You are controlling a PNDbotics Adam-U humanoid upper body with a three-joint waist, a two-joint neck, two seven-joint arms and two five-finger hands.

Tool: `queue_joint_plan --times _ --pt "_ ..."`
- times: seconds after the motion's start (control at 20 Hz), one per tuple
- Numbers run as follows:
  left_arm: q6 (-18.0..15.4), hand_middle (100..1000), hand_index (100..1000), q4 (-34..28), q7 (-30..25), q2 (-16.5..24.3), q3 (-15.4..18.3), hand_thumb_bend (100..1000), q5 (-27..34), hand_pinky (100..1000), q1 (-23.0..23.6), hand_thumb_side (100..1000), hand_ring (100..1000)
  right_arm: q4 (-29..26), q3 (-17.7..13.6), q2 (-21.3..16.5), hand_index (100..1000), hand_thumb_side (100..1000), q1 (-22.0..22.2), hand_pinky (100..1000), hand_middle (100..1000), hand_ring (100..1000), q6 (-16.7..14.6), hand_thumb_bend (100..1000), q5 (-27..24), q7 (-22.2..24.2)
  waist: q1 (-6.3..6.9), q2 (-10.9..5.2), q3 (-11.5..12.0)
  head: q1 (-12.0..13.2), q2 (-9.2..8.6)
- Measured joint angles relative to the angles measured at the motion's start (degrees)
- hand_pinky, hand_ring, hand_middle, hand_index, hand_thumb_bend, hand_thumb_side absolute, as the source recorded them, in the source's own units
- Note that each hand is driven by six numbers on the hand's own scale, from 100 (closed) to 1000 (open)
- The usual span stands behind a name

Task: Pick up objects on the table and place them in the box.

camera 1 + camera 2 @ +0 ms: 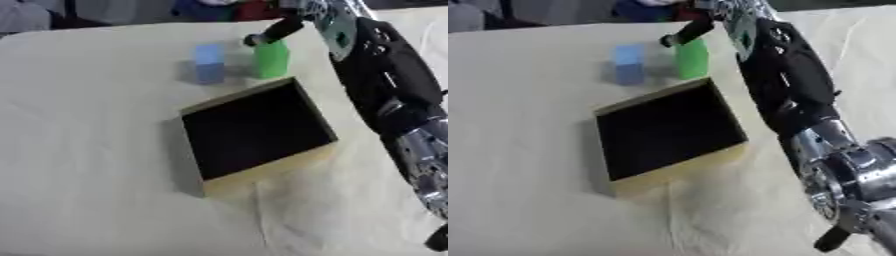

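Note:
A green block (273,60) stands upright on the cream cloth at the far side, with a blue block (209,62) just to its left. In front of them sits a square box (267,172) with tan walls and a black inside, and nothing shows in it. My right arm reaches in from the right past the box's right side. My right hand (278,30) is at the green block's top, and its dark tip touches the block's upper left corner. The rest of the hand is cut off by the top edge and hidden by the wrist. My left hand shows in no view.
The cream cloth (96,150) covers the table, with bare room left of the box and in front of it. My right forearm (785,80) and silver elbow joint (850,175) fill the right side. Dark and coloured shapes lie beyond the far edge.

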Motion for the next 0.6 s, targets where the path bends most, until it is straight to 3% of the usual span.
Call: queue_joint_plan --times 0.3,0.6 --pt "0.14 708 880 0.0 -0.16 0.0 0.0 221 0.0 768 0.02 724 668 -1.43 1.82 -1.07 1000 584 -0.24 918 983 1000 -3.15 538 6.84 3.8 -0.07 -0.02 -0.08 0.18 0.01" --pt "0.27 705 878 0.0 -0.31 0.0 0.0 205 0.0 766 0.07 712 666 -1.43 1.98 -1.36 1000 504 -0.24 910 973 997 -3.99 425 9.61 4.13 -0.05 -0.02 -0.13 0.2 0.11"
